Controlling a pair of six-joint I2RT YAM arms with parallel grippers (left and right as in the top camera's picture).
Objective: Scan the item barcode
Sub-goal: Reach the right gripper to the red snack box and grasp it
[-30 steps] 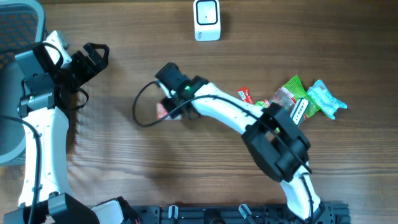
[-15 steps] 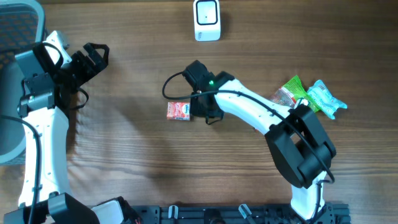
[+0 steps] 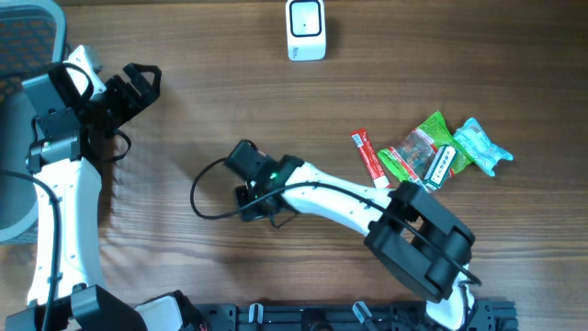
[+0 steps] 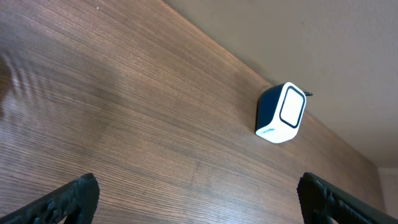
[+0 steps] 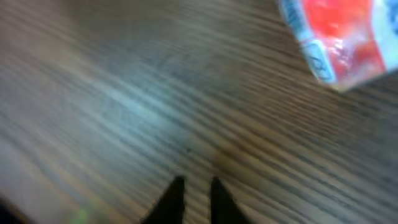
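We judge the small red-and-white foil packet [image 5: 339, 40], at one o'clock of our nearly shut, empty right tool [image 5: 194, 185], light, slippery, best pinched edgewise

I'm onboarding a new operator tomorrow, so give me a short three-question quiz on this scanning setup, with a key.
1. True or false: the right gripper is holding the red packet.
2. The left wrist camera shows: A) the scanner B) a mug C) a keyboard.
3. Is the left gripper open or shut?
Key: 1 false, the packet lies on the table, apart from the gripper; 2 A; 3 open.
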